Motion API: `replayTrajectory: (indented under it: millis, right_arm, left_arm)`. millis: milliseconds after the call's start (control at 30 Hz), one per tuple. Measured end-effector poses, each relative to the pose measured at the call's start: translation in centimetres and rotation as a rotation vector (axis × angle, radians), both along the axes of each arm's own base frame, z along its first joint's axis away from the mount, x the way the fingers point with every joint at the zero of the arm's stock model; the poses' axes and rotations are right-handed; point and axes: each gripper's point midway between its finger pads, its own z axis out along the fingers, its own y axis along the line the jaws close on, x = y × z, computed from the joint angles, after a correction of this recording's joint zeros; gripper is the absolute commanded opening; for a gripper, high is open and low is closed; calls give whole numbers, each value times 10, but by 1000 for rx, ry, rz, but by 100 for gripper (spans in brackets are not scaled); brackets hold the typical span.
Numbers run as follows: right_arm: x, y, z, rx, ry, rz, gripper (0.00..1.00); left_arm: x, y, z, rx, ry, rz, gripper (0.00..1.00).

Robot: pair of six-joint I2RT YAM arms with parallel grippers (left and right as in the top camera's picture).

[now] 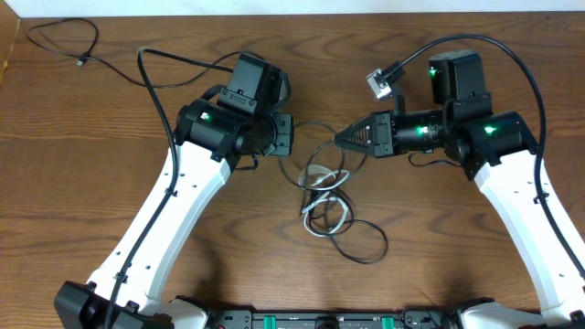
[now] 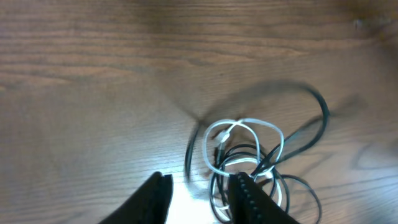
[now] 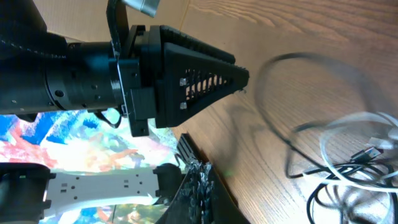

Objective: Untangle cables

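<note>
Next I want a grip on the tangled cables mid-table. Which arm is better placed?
Probably left. The left gripper is open with the cable tangle right in front of it in its wrist view; the right gripper is shut and would need opening first.

We are seeing the left arm (image 1: 183,196) and right arm (image 1: 521,192) wearing white links below black motor housings, each glowing with a green light (image 1: 207,116). Thick black cables (image 1: 174,57) are looping toward twelve o'clock. The right gripper (image 1: 338,140) is showing a tapered, slotted black shell.
</note>
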Motion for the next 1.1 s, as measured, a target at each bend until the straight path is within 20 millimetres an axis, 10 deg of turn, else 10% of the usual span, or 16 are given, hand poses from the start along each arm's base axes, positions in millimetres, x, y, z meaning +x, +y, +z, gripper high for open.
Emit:
replayTrajectory:
  millis: [233, 533, 767, 1100]
  right_arm:
    - [0, -1, 0, 0, 4, -1, 1]
    - [5, -42, -63, -381, 130, -231, 58]
    - [15, -49, -100, -602, 120, -312, 66]
    - [22, -30, -190, -820, 251, -288, 54]
  left_arm:
    - [0, 0, 0, 2, -1, -5, 19]
    - [-1, 1, -1, 4, 5, -5, 31]
    - [-2, 1, -1, 5, 6, -5, 32]
    - [-4, 2, -2, 10, 17, -4, 32]
